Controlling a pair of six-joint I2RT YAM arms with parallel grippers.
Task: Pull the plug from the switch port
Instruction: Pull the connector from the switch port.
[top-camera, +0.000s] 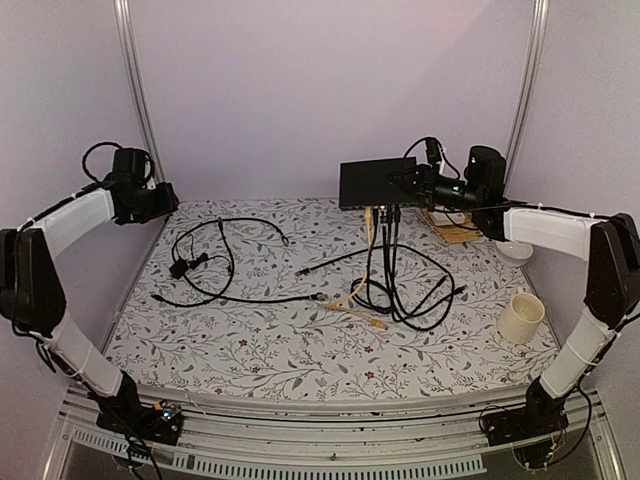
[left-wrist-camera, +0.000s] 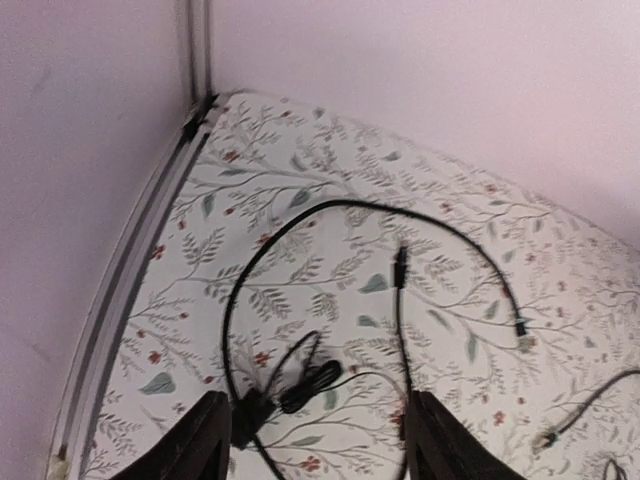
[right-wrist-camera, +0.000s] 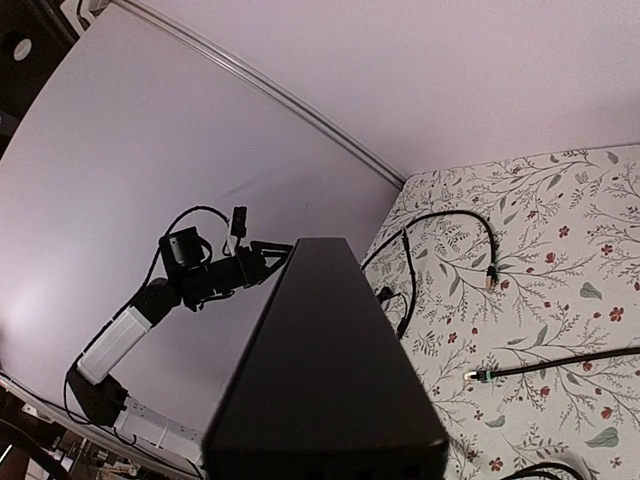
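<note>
Distance governs: the flat black rectangular switch (top-camera: 375, 183) is held aloft over the floral desk's (top-camera: 250, 340) far edge. It is pinched at its right end by the right tool (top-camera: 408, 184), long axis left-right, with black and yellow cables (top-camera: 388, 235) hanging below. The left tool (left-wrist-camera: 318, 425), spread and empty, is seen well to its left.

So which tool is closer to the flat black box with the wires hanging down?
Right. The right tool grips the switch by its right end. The left tool hangs open far off to its left, near a loose black cable.
</note>
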